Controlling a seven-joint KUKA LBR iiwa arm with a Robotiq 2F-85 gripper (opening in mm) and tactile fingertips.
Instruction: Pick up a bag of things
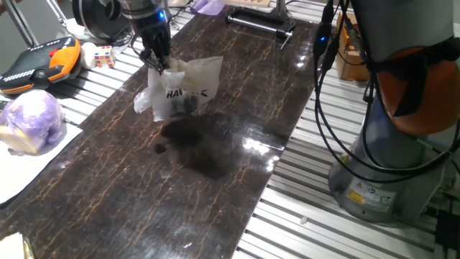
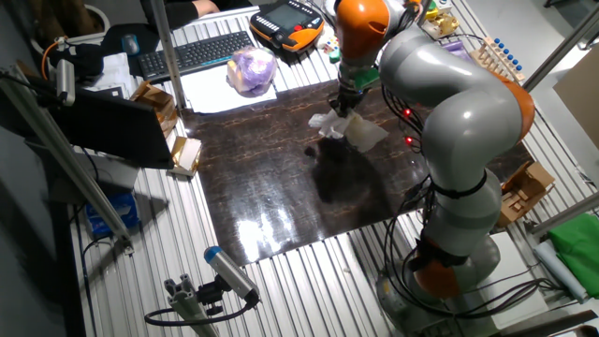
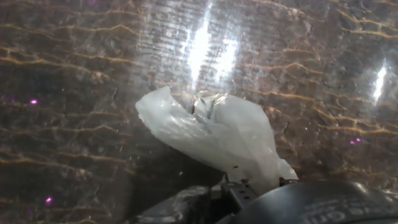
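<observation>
now bag of things point(image 1: 180, 90) in end effector point(image 1: 157, 63)

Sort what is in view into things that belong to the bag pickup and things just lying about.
Job:
crinkled translucent white plastic bag with dark lettering
gripper, shut on it, bag hanging above the tabletop

Lying about:
purple-tinted plastic bundle
multicoloured puzzle cube
black keyboard
orange-and-black handheld controller

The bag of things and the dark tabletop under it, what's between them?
Nothing: the bag of things hangs from the gripper above bare tabletop, in both fixed views.
</observation>
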